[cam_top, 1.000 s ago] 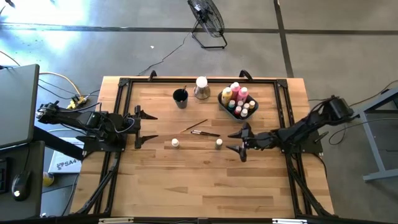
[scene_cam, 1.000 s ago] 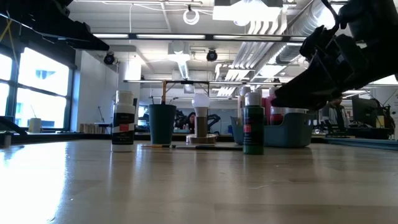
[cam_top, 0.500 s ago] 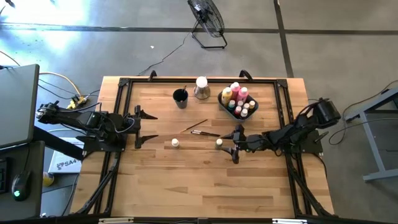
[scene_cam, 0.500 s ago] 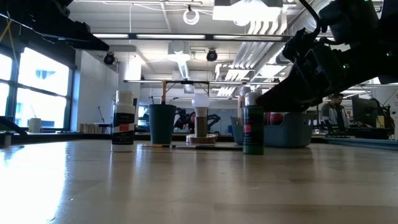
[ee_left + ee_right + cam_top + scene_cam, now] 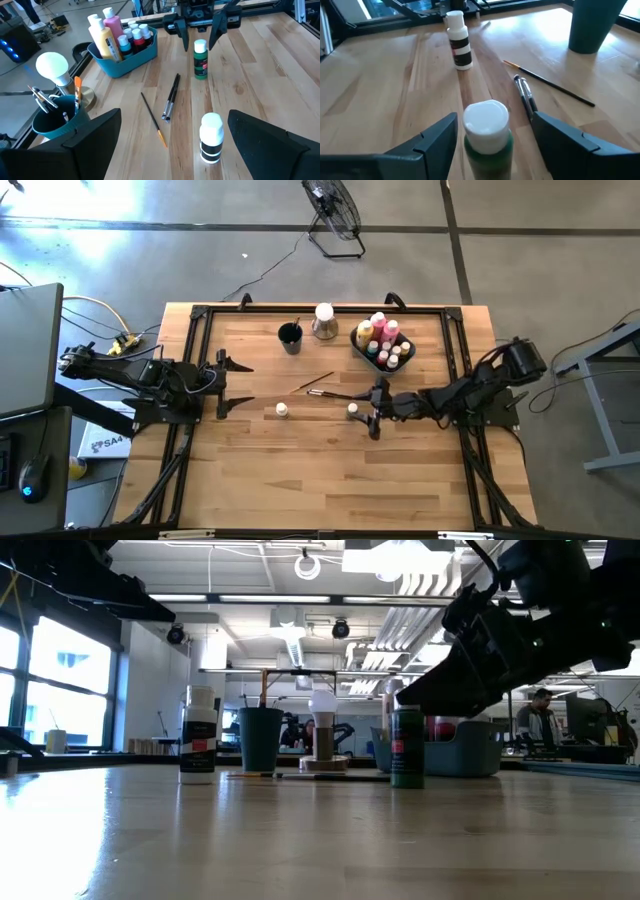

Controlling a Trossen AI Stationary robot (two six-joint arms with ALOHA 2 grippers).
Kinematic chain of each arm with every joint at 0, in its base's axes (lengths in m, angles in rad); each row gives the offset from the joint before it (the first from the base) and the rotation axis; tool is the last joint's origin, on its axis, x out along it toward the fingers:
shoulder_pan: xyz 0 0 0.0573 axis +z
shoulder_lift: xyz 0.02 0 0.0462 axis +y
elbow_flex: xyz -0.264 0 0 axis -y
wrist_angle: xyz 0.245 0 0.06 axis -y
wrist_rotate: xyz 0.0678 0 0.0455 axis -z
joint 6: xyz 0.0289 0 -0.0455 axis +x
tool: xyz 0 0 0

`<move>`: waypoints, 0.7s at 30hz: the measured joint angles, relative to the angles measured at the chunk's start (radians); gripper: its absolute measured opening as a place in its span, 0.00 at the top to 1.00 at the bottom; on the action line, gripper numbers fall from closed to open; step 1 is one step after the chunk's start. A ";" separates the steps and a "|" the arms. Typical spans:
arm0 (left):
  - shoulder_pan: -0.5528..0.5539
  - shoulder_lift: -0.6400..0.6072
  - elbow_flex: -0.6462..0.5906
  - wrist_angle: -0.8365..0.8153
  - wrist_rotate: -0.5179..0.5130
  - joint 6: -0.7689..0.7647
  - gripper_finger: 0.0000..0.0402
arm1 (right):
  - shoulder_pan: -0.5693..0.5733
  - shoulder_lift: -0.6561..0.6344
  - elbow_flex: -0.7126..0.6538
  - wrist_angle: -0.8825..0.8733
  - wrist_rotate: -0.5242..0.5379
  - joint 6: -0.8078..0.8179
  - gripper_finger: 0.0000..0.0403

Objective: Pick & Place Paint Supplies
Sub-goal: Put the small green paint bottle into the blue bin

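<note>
The small white-capped green paint bottle [image 5: 487,131] stands upright on the wooden table [image 5: 300,470], between the right gripper's [image 5: 372,411] spread fingers (untouched). Left gripper [image 5: 232,384], fingers spread, waits well apart.

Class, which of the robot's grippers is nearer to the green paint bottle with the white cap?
The right gripper: its open fingers flank the green bottle. The left gripper waits, open, at the table's far left edge.

white-capped green bottle [image 5: 200,59] and black-banded bottle [image 5: 211,138] stand upright, three brushes [image 5: 170,96] lying near them.
</note>
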 joint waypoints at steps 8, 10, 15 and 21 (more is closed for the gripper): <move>0.000 0.000 0.000 0.000 0.000 0.000 0.10 | -0.028 0.000 0.000 0.000 -0.038 0.000 0.41; 0.000 0.000 0.000 0.000 0.000 0.000 0.10 | -0.029 0.000 0.000 0.000 -0.039 0.001 0.44; 0.000 0.000 0.000 -0.001 0.000 0.000 0.10 | -0.029 0.000 0.000 0.000 -0.042 0.000 0.53; 0.000 0.000 0.000 -0.001 0.000 0.000 0.10 | -0.029 0.000 0.000 0.000 -0.043 0.001 0.61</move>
